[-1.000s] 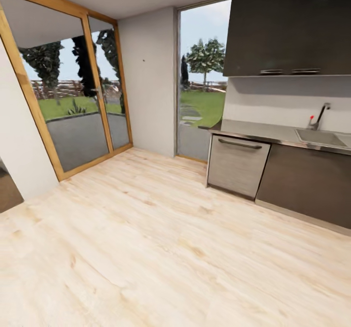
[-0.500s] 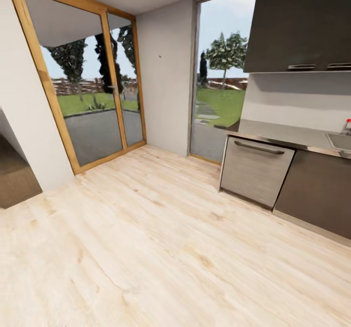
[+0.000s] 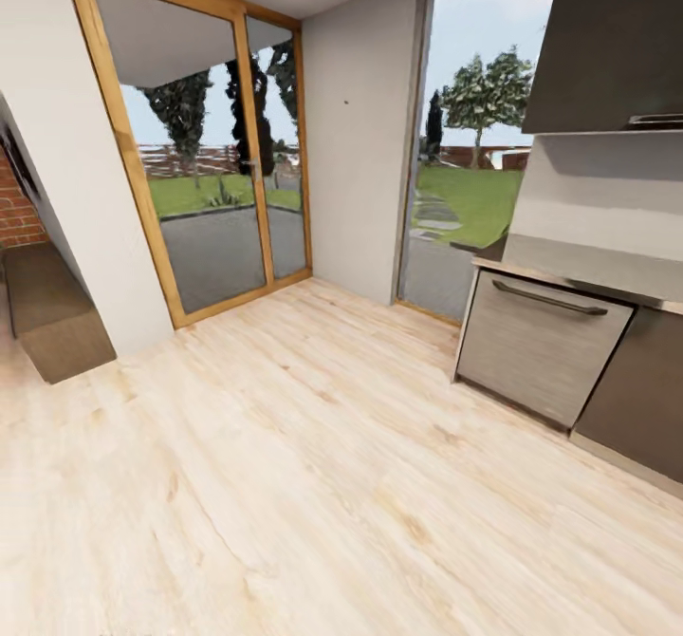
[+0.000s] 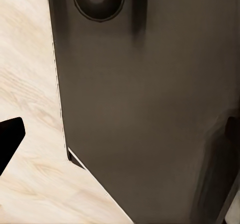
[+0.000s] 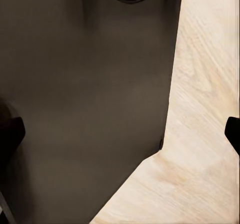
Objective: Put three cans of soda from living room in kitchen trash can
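Observation:
The soda cans and the trash can are out of view. The head view takes in the kitchen with its steel dishwasher point(image 3: 541, 346) and dark upper cabinet point(image 3: 617, 38). At the far left, a gap opens to the living room, with red brick point(image 3: 14, 204) and a dark brown bench point(image 3: 52, 313). In the left wrist view my left gripper point(image 4: 120, 134) hangs over my own dark base point(image 4: 145, 108), with one black fingertip point(image 4: 7, 141) at the edge. My right gripper point(image 5: 120, 134) is open and holds nothing, its fingertips point(image 5: 7, 134) far apart over the base and floor.
Pale wood floor point(image 3: 285, 475) stretches ahead. Wood-framed glass doors point(image 3: 209, 171) stand at the back left, and a tall window point(image 3: 455, 171) is beside a white wall point(image 3: 360, 142). A dark lower cabinet point(image 3: 645, 408) runs along the right.
The head camera has swung left, so the sink and tap have left the picture at the right. The brick and the bench have come in at the left.

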